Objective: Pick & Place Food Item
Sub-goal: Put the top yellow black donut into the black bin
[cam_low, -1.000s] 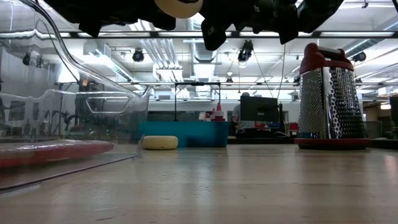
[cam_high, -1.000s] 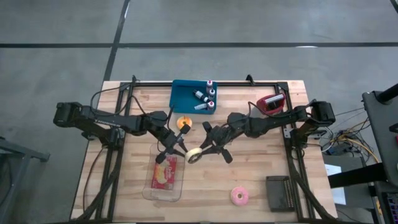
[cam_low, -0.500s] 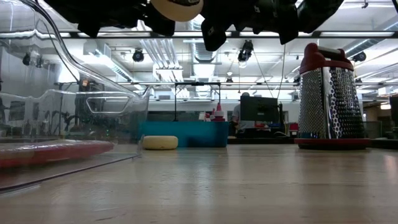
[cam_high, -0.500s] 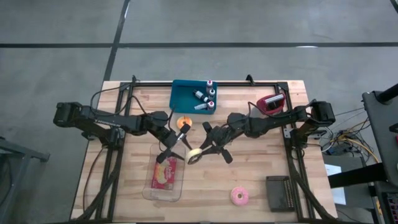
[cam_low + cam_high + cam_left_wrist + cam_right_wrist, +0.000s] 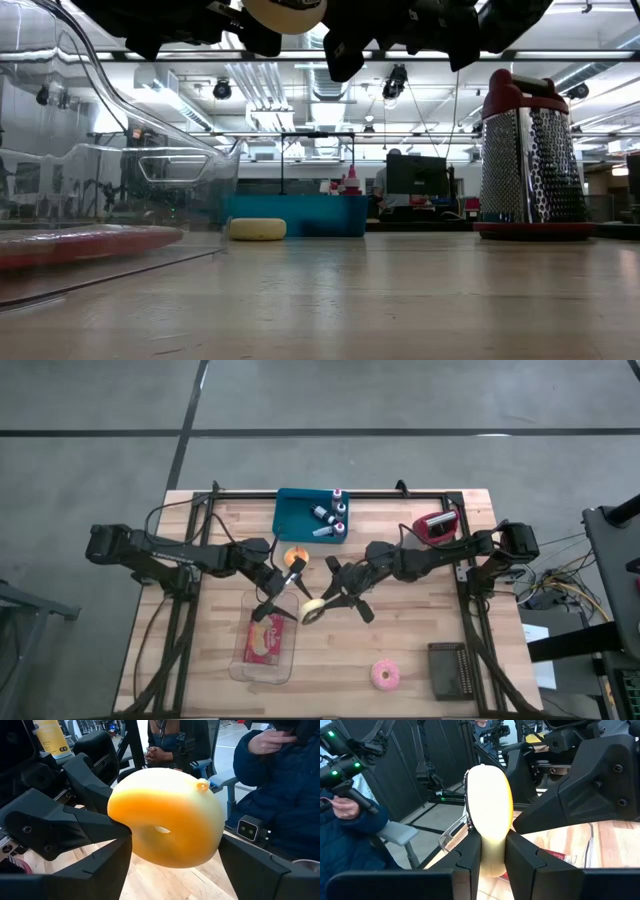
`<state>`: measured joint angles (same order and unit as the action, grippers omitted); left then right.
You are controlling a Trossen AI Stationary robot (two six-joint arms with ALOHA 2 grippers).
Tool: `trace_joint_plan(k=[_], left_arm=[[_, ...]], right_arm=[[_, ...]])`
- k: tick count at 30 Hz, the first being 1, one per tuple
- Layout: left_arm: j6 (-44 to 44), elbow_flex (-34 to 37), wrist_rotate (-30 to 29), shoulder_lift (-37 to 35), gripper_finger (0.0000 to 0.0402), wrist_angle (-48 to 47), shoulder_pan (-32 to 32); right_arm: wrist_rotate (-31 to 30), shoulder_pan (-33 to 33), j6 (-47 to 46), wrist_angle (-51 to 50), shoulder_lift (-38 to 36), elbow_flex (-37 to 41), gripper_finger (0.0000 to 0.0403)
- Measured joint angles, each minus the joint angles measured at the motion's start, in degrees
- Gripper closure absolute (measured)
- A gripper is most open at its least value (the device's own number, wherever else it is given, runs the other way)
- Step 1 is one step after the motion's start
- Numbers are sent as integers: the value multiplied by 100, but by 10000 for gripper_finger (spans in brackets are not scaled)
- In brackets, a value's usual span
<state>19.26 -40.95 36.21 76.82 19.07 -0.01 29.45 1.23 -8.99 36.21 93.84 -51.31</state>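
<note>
Left hand [image 5: 284, 596] spread, right hand [image 5: 318, 606] clamped.

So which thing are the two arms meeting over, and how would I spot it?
Look at the middle of the wooden table, just right of the clear plastic tray. There the right gripper pinches a pale yellow donut on edge, with the left gripper open around it. Unlike the pink donut lying flat, it is lifted.

Grey floor [image 5: 400, 400], perhaps concrete
</note>
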Motion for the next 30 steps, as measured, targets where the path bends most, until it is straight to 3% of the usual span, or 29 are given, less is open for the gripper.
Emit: trace_joint_plan(k=[10,30], left_arm=[[-19,0,6,0,63,0,0],[-264,0,17,-2,62,-2,0]], right_arm=[[0,0,0,0,0,0,326],[36,0,-2,2,0,0,353]])
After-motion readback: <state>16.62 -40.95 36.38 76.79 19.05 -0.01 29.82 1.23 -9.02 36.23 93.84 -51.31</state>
